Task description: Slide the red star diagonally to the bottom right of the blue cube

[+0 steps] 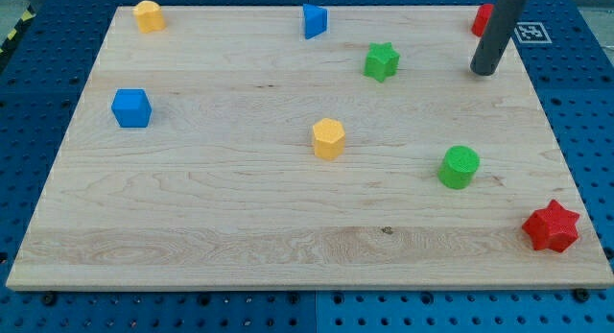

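Camera view, the only one supplied: the wooden board point(288, 227) carries eight blocks; the red star point(552, 226) lies near the board's corner at the view's bottom right, well apart from the blue cube point(131, 108), which sits near the edge at the view's left; nearly the whole width of the board separates them, so the task appears not yet begun and the entire slide remains to be done; the goal spot, just below and to the right of the cube, is bare wood. My tip point(483, 72) rests on the board near the view's top right, touching no block; a second red block point(482, 19), partly hidden behind the rod, stands just above it, shape not determinable; the green star point(381, 61) is to its left, the green cylinder point(460, 167) below it. There are no jaws on this rig; the rod holds nothing and pinches nothing. Also present: a yellow block point(149, 16) at top left, a blue block point(314, 21) at top centre, a yellow hexagonal block point(328, 139) mid-board, near the straight path toward the cube.
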